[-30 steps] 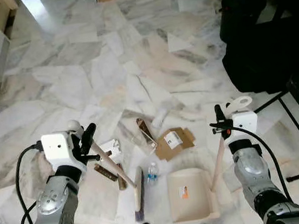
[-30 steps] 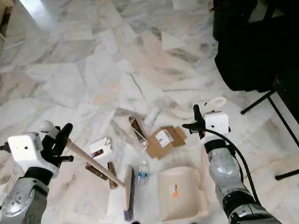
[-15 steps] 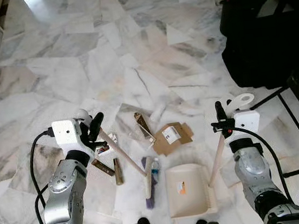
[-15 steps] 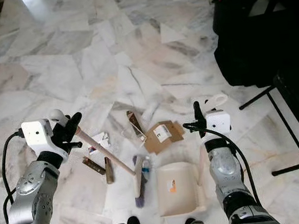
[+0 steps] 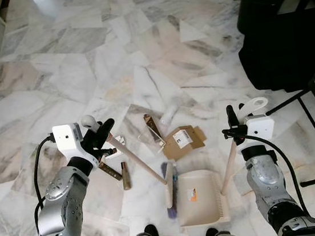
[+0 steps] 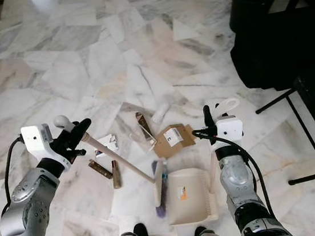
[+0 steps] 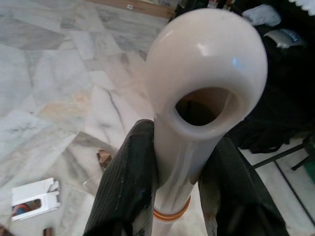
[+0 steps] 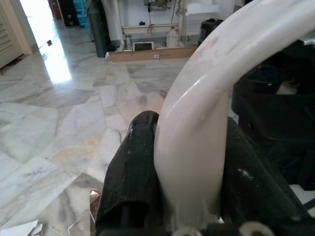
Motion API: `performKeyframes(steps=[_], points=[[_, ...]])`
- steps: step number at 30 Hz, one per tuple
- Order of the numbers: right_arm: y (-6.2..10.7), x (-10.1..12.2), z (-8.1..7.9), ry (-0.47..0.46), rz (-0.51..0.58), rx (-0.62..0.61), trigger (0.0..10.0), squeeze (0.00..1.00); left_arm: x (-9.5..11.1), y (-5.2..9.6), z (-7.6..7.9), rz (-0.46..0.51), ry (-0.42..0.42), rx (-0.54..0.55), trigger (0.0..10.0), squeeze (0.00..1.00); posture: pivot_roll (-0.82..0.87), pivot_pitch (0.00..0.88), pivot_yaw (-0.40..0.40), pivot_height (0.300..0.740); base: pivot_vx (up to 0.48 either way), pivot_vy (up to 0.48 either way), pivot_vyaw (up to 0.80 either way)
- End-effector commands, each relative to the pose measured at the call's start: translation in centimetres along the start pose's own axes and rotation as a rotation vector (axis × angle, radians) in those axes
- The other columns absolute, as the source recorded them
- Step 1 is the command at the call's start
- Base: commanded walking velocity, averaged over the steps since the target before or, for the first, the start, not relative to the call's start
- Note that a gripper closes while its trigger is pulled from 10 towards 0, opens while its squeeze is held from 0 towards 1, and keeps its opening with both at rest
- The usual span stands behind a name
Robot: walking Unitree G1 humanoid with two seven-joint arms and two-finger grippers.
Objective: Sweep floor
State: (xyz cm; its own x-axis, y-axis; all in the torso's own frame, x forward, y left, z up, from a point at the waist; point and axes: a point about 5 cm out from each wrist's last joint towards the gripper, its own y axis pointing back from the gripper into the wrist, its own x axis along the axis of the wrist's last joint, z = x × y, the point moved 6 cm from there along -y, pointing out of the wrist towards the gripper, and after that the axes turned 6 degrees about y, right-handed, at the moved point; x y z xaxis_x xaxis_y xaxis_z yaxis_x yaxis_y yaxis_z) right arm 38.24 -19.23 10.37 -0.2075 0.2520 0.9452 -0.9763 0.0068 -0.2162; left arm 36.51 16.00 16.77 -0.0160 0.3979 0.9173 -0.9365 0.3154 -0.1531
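Both raised: left gripper [image 5: 103, 137] clamps the broom [image 5: 143, 163], right gripper [image 5: 231, 127] clamps the dustpan [image 5: 199, 198]

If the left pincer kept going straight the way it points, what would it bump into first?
Probably nothing close. The left pincer, shut on the broom handle, points out over bare marble floor; the black bags come first, though depth is unclear.

A bulky black bag [image 5: 287, 50] and a thin black metal stand [image 5: 314, 133] sit beyond the right gripper [image 5: 231, 126].
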Motion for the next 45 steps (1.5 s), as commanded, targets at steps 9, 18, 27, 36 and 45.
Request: performKeyframes(steps=[9,18,27,36,45], points=[[3.4,-5.8,-1.2,-0.016,-0.261,0.02,10.0,0.0,-0.1,0.3,4.1,-0.039,0.19,-0.18,10.0,0.0,0.16,0.341,0.125,0.74,0.0,0.0,0.0],[3.3,-5.8,-1.6,-0.025,-0.264,0.016,10.0,0.0,4.2,0.6,3.9,0.094,0.117,-0.124,10.0,0.0,0.17,0.327,0.133,0.74,0.0,0.0,0.0],[3.5,-5.5,-1.4,-0.023,-0.237,0.009,10.0,0.0,7.6,1.5,1.7,0.223,0.002,0.008,10.0,0.0,0.16,0.292,0.125,0.74,0.0,0.0,0.0],[3.6,-4.6,-0.7,-0.024,-0.178,0.013,10.0,0.0,6.7,1.1,2.8,0.222,0.03,-0.022,10.0,0.0,0.12,0.214,0.091,0.74,0.0,0.0,0.0],[4.0,-2.8,0.6,-0.017,-0.093,-0.003,10.0,0.0,6.0,1.0,1.8,0.226,0.021,0.009,10.0,0.0,0.06,0.168,0.066,0.74,0.0,0.0,0.0]])
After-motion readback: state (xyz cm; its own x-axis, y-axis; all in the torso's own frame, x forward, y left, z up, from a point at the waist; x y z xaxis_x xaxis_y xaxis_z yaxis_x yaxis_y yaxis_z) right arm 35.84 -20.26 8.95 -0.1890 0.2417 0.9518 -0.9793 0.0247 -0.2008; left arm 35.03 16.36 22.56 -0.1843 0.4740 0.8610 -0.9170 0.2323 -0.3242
